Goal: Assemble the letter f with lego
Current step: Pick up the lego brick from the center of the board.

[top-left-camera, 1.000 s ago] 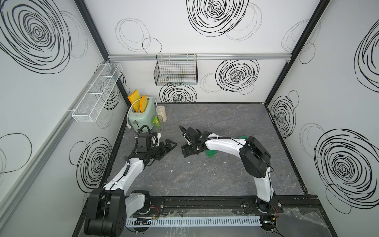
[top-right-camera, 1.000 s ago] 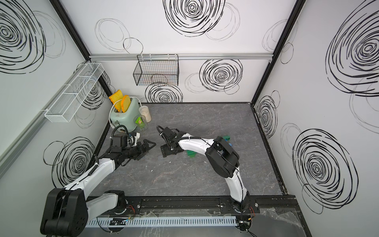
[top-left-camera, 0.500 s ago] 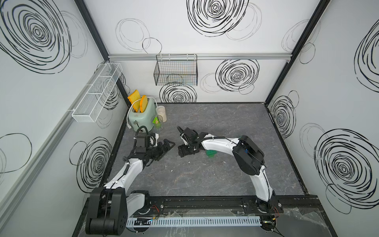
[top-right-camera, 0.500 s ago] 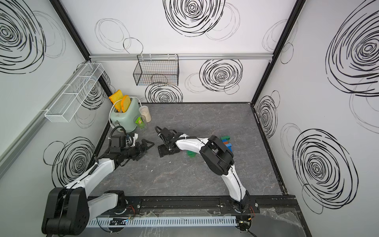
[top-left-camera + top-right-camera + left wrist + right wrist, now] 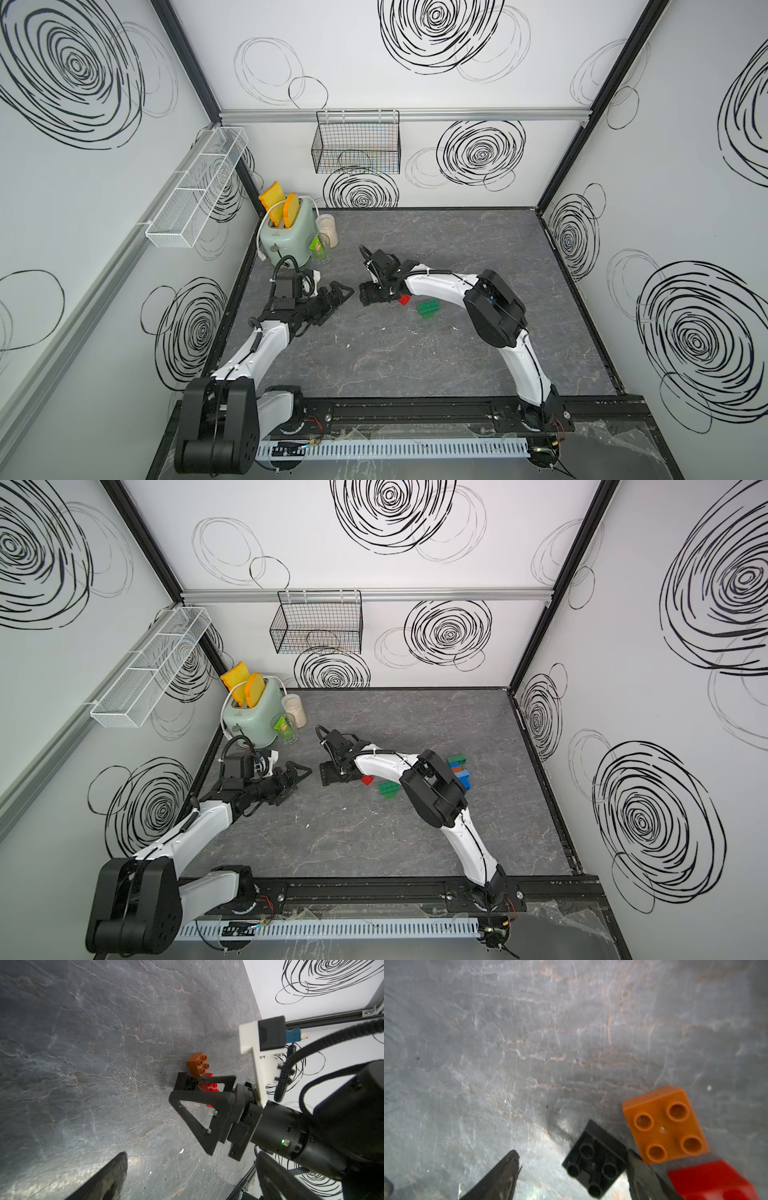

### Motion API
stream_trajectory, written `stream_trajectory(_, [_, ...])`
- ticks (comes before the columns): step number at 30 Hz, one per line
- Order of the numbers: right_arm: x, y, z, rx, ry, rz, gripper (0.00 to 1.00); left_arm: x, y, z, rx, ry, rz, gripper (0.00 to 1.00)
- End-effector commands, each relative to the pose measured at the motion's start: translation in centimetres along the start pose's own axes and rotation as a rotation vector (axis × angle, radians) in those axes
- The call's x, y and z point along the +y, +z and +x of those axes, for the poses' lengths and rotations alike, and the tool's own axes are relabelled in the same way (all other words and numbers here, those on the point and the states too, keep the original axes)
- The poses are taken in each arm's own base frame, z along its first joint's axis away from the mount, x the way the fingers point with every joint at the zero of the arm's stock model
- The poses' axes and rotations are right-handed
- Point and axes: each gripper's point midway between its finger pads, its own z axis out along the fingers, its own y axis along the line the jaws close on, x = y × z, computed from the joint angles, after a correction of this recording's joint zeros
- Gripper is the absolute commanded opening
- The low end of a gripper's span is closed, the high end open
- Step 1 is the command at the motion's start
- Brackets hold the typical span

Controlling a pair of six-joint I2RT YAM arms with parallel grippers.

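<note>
My right gripper (image 5: pixel 572 1153) stands open low over the grey table (image 5: pixel 415 357), astride a small black square lego brick (image 5: pixel 595 1159). The brick lies against one finger (image 5: pixel 645 1178); a gap shows to the other. An orange square brick (image 5: pixel 664 1124) and a red brick (image 5: pixel 712 1180) lie just beyond that finger. In both top views the red brick (image 5: pixel 403 299) and a green oblong brick (image 5: pixel 428 308) lie beside the right forearm. A cluster of green, orange and blue bricks (image 5: pixel 459 771) shows behind the right elbow. My left gripper (image 5: pixel 338 291) is open and empty, facing the right gripper (image 5: pixel 368 293).
A mint toaster (image 5: pixel 286 237) holding toast and two glass jars (image 5: pixel 327 230) stand at the back left corner. A black wire basket (image 5: pixel 355 145) hangs on the back wall and a white wire rack (image 5: pixel 195 191) on the left wall. The arms' rail (image 5: pixel 415 411) runs along the front.
The right gripper has moved left toward the left gripper and its jaws have narrowed slightly. The left arm has stayed put.
</note>
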Motion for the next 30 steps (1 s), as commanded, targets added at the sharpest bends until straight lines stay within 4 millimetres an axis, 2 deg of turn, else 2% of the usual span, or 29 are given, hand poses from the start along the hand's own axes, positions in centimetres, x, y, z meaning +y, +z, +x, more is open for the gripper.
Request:
stream_trajectory(1, [-2.1, 1.8, 1.3, 0.05, 0.023, 0.094, 0.8, 0.2, 0.0, -0.3, -0.014, -0.004, 0.013, 0.98])
stream_trajectory(5, [-2.4, 2.4, 1.7, 0.056, 0.019, 0.125, 0.75, 0.1, 0.0, -0.4, -0.015, -0.003, 0.015, 0.98])
stream_trajectory(10, [-2.6, 2.2, 2.1, 0.039, -0.011, 0.195, 0.7, 0.2, 0.0, -0.4, -0.016, -0.008, 0.013, 0.98])
stream_trajectory(20, [-2.7, 1.6, 2.7, 0.04, 0.006, 0.215, 0.7, 0.2, 0.0, -0.3, -0.019, -0.007, 0.014, 0.98])
stream_trajectory(30, [-2.5, 1.7, 3.3, 0.056, 0.017, 0.213, 0.54, 0.2, 0.0, -0.3, -0.019, -0.01, 0.015, 0.98])
